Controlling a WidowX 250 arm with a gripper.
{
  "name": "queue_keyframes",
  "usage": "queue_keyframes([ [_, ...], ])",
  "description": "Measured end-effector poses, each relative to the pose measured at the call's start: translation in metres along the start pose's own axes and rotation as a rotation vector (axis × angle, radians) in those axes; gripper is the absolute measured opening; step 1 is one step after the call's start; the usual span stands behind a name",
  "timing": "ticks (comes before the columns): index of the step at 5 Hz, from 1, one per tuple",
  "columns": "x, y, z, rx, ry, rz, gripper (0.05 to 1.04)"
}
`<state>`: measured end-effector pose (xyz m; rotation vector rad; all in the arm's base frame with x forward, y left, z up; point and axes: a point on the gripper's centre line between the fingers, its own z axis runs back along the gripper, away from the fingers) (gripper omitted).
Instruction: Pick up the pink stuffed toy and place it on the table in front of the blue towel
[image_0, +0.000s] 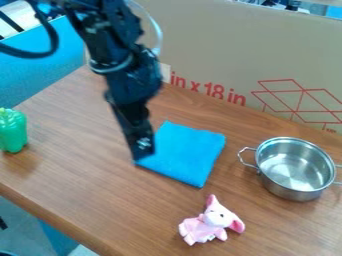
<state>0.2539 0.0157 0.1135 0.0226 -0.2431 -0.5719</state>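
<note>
Pink plush toy (211, 222) on table (100, 195), 5 o'clock from blue cloth (186, 154); steel pot (295, 188), 3 o'clock (two-handled). Blue cloth flat, apparently unlifted; gripper (142, 152) at its 9 o'clock edge, cannot tell if spread, pressed together or pinching.

A segmented black arm (130, 75) has a thick black cable (53, 41) and a thin pale cord (159, 31).
</note>
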Motion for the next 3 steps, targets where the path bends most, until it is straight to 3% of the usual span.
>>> queue_keyframes([
  [1,-0.02,0.048,-0.008,0.072,0.118,0.199,1.005],
  [2,-0.026,0.092,-0.007,0.085,0.147,0.335,1.005],
  [3,-0.031,0.119,-0.012,0.065,0.156,0.489,1.005],
])
